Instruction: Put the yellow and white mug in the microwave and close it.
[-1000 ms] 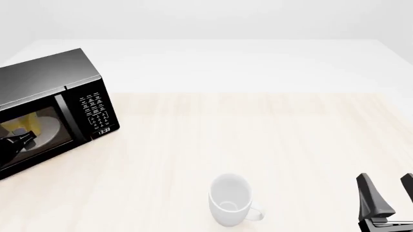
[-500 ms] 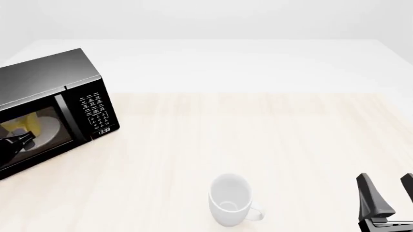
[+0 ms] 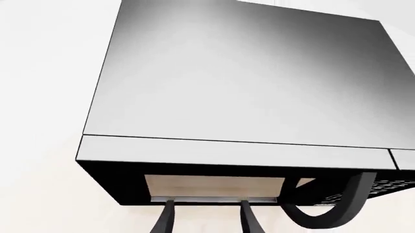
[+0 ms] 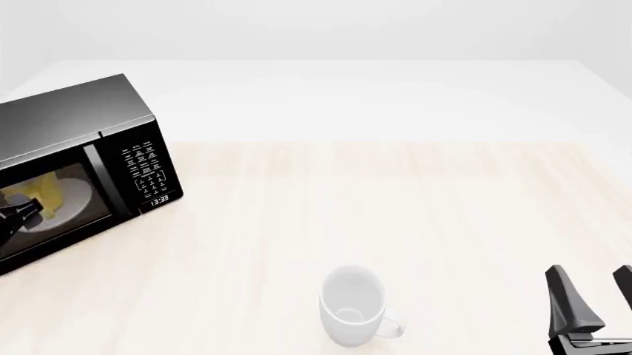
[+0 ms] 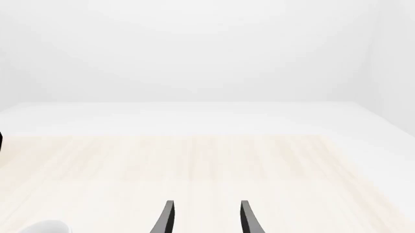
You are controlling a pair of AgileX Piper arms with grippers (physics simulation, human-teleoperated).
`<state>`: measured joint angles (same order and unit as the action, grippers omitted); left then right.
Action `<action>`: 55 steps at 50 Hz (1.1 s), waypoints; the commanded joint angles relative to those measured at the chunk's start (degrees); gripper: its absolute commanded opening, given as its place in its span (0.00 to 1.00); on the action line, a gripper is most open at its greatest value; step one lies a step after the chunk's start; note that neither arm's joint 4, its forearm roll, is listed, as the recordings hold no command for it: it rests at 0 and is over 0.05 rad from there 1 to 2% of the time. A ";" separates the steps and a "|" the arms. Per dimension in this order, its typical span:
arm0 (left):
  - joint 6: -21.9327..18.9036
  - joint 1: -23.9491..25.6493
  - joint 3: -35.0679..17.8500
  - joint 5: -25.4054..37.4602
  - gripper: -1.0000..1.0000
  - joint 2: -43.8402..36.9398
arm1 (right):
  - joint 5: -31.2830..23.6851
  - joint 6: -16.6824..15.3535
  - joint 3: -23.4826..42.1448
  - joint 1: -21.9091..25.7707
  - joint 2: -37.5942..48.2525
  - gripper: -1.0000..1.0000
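Note:
The black microwave point(image 4: 74, 118) stands at the table's left, its door looking shut against the body. Through the door window the yellow and white mug point(image 4: 47, 191) shows inside on the white turntable plate point(image 4: 67, 212). My left gripper point(image 4: 12, 214) hangs just in front of the door at the frame's left edge. In the left wrist view it point(image 3: 207, 218) is open and empty, pointing down past the microwave point(image 3: 246, 73) top toward the window. My right gripper point(image 4: 597, 296) rests open near the front right corner, its fingers point(image 5: 167, 217) holding nothing.
A larger all-white mug point(image 4: 351, 305) stands upright on the table near the front middle, handle to the right, left of my right gripper; its rim shows in the right wrist view point(image 5: 45, 227). The keypad and clock display point(image 4: 150, 174) face forward right.
My left gripper has drawn slightly left and up along the microwave door. The right arm and the white mug have not moved.

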<state>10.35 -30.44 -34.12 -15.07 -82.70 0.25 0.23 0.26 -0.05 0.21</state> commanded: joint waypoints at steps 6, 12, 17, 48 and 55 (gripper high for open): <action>-0.91 0.08 1.84 1.90 1.00 6.70 | 0.01 0.05 0.00 0.00 -0.01 1.00; -0.96 0.84 2.10 3.21 1.00 9.24 | 0.02 0.07 0.00 0.00 -0.01 1.00; -1.47 0.37 2.79 3.92 1.00 11.32 | -0.01 -0.02 0.00 0.00 0.00 1.00; -2.18 -0.57 4.73 12.17 1.00 23.32 | -0.01 -0.02 0.00 0.00 0.00 1.00; -1.91 -0.35 4.42 13.91 1.00 25.49 | -0.01 -0.02 0.00 0.00 0.00 1.00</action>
<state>8.21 -30.85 -29.46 -3.74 -60.47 0.24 0.21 0.26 -0.05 0.21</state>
